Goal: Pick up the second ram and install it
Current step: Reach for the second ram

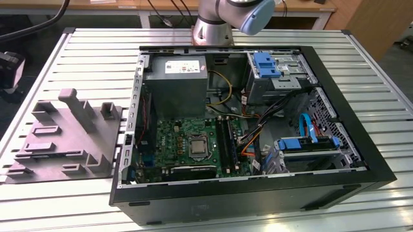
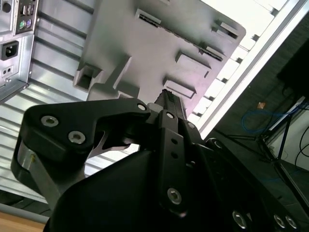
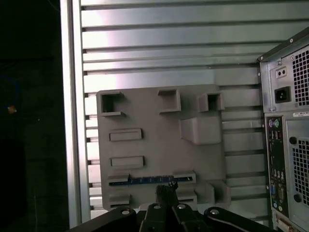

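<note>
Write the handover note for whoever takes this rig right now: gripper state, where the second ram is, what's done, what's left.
The gripper looks shut and holds nothing. It hangs over the grey fixture tray, well short of the ram.
The second ram sits in a long slot of that tray, outside the open computer case.
Done: nothing of the pick shows. The ram is not yet lifted.
Left: the whole job, grasping the ram and installing it on the motherboard.
</note>
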You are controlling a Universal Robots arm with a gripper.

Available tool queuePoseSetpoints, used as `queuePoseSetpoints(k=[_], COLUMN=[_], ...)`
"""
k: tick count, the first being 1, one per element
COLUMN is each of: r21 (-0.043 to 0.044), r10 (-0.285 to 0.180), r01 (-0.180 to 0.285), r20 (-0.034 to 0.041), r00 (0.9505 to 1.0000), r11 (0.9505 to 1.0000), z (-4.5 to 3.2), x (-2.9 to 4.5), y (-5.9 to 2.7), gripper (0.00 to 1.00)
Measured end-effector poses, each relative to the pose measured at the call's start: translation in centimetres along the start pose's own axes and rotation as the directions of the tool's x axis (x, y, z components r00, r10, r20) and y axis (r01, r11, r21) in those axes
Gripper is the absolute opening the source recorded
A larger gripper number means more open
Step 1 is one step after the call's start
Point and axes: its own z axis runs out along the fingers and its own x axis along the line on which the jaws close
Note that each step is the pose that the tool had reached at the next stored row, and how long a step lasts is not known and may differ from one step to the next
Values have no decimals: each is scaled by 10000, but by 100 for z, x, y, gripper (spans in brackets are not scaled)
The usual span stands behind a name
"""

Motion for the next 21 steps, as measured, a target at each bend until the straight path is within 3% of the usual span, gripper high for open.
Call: queuePoseSetpoints(k=[21], r21=[1], r10=[1], r01=[-1], r20=[-7], r00=[10000], r11=[10000], z=[351], x=[-2], y=[-209], gripper=[10])
